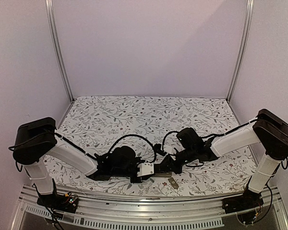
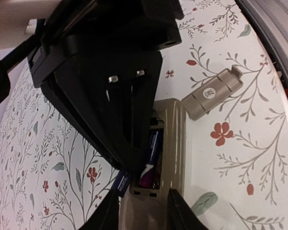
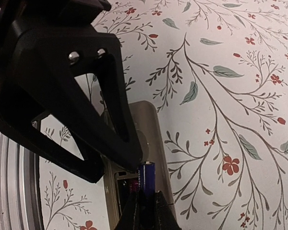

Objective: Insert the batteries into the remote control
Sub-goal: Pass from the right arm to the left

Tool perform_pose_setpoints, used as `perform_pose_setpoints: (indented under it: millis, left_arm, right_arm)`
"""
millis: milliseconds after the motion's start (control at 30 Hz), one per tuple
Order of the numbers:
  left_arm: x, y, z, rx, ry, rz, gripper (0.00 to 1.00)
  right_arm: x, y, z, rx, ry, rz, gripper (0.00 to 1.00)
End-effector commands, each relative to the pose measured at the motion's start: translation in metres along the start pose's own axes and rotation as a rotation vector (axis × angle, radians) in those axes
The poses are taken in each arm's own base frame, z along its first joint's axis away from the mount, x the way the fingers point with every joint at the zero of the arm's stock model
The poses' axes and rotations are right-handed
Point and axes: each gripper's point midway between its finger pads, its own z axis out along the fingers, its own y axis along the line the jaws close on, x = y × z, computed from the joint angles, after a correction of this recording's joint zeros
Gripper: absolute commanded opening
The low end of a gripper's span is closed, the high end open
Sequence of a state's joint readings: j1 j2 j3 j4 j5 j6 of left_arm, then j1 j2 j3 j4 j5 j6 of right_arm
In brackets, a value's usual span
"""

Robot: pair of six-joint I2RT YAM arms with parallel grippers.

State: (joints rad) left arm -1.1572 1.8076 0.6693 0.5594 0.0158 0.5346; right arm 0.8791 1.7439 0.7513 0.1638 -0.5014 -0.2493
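Two arms were at the one desk point(image 1: 134, 115): a left arm point(image 1: 72, 155) and a right arm point(image 1: 235, 139). Each carried one gripper, making two: the left gripper point(image 2: 142, 194) and the right gripper point(image 3: 145, 199). There was one remote control point(image 2: 175, 129). Two batteries were counted: both in the left wrist view, both point(image 3: 145, 176) in the right. One flat grey cover piece point(image 2: 212, 93) completed the count.

Left hand point(image 2: 143, 211) and right hand point(image 3: 146, 203) meet, both gripping.
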Motion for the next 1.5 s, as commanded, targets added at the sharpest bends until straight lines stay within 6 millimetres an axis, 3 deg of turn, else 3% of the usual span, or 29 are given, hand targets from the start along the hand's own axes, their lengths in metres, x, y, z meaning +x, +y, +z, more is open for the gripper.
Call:
perform_pose_setpoints:
  millis: [0,167,433,933,1333,1467]
  left_arm:
    - [-0.004,0.007,0.002,-0.007,-0.009,0.0,0.33]
    - [-0.011,0.011,-0.008,0.002,-0.052,-0.045,0.33]
    - [-0.006,0.023,0.005,-0.016,-0.031,-0.059,0.25]
    - [0.001,0.008,0.012,0.144,-0.042,-0.096,0.23]
    - [0.007,0.005,0.02,0.161,-0.014,-0.104,0.13]
    - [0.008,0.005,0.021,0.166,-0.005,-0.101,0.0]
  right_arm:
    - [0.038,0.01,0.0,-0.011,0.128,0.067,0.0]
    - [0.036,0.014,-0.006,-0.011,0.114,0.09,0.0]
    - [0.033,0.017,-0.005,-0.014,0.117,0.083,0.0]
    - [0.021,0.025,-0.005,-0.063,0.07,-0.003,0.0]
    - [0.018,0.025,-0.006,-0.057,0.059,-0.017,0.0]
    - [0.015,0.024,-0.004,-0.058,0.052,-0.019,0.0]
